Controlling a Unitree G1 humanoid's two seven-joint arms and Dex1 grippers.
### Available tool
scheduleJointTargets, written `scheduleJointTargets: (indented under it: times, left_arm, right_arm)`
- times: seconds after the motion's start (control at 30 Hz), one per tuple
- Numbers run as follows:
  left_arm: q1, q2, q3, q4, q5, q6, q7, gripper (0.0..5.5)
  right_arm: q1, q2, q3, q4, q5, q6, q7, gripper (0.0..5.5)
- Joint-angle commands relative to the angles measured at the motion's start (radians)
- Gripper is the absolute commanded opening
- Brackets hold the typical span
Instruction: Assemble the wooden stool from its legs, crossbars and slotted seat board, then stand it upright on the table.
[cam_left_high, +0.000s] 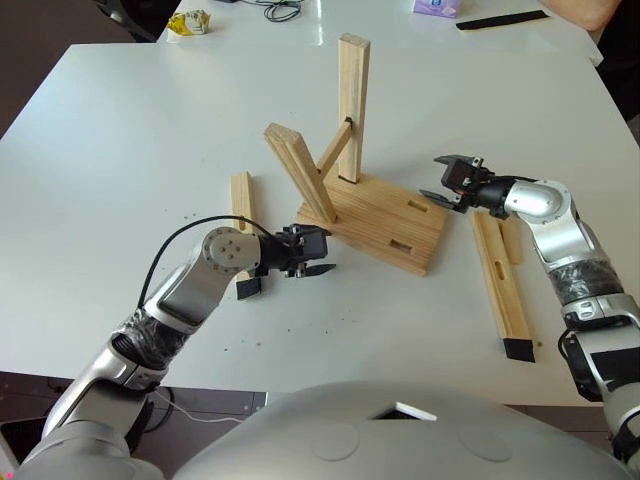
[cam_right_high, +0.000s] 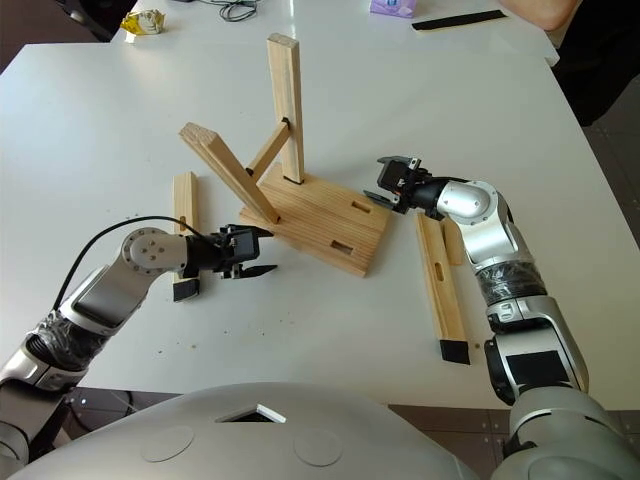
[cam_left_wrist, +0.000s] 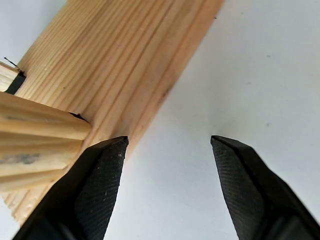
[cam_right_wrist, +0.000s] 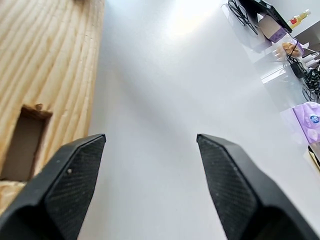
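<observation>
Left eye view: the board (cam_left_high: 385, 225) lies mid-frame on the bench (cam_left_high: 120, 130), with an upright leg (cam_left_high: 352, 105) and a tilted leg (cam_left_high: 300, 170) joined by a crossbar (cam_left_high: 335, 150). The left pincer (cam_left_high: 322, 252), released, sits just beside the board's lower-left corner. The right pincer (cam_left_high: 437, 178), released, sits at its right corner. A spare leg (cam_left_high: 500, 285) lies lower right.

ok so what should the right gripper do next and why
Probably use the right gripper to help turn the board on the table. The gripper is open and empty, and two slots on that side of the board are unfilled.
</observation>
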Motion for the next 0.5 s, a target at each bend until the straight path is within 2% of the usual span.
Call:
scheduleJointTargets:
  times: [0.03, 0.3, 0.5]
  left_arm:
    - [-0.058, -0.049, -0.002, 0.063, 0.051, 0.019, 0.039, 3.08]
    - [-0.160, -0.084, 0.042, 0.123, 0.084, 0.023, 0.066, 3.08]
    - [-0.203, -0.072, 0.060, 0.191, 0.109, -0.019, 0.071, 3.08]
  right_arm:
    - [0.057, -0.009, 0.008, -0.098, 0.025, 0.046, 0.052, 3.40]
    - [0.197, -0.024, 0.051, -0.422, 0.075, 0.196, 0.144, 3.40]
    - [0.219, -0.014, 0.068, -0.526, 0.094, 0.292, 0.155, 3.40]
